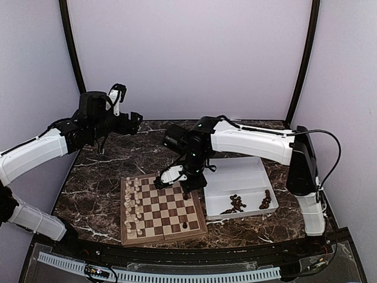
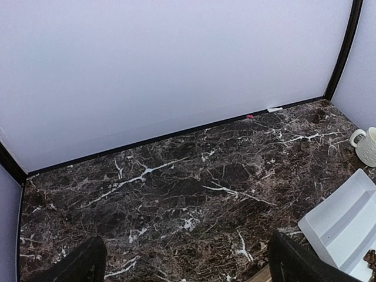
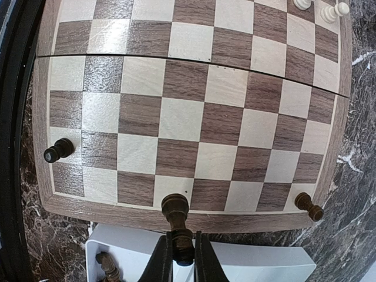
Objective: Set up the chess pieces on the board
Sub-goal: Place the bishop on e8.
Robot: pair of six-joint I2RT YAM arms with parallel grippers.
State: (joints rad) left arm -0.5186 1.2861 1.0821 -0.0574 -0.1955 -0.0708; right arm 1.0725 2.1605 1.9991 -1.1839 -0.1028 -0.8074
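While the board (image 1: pixel 168 212) carries two cream ranks (image 1: pixel 132 203) along its 9 o'clock side, only two dark chessmen (image 3: pixel 59 151) stand at its 3 o'clock edge, where the right claw (image 3: pixel 183 248) is clamped on a third dark piece (image 3: pixel 178 220). Remaining dark pieces (image 1: pixel 235 204) lie in the white tray (image 1: pixel 241 174) at 3 o'clock. Far off, the left claw (image 2: pixel 188 264) gapes empty over the veined marble tabletop (image 1: pixel 135 156), ringed by lilac walls (image 1: pixel 188 59).

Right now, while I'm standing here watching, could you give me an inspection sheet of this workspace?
Surface: dark marble table, no spills seen.
Job's things: board near the front; cream pieces lined along its left side; two dark pieces standing near its right edge; loose dark pieces in the white tray.
Clutter: white mug near the tray.
Grippers: left gripper open, holding nothing; right gripper shut on a dark chessman at the board's edge.
Cables: black cable loops off the right arm.
Surroundings: pale walls, black corner posts.
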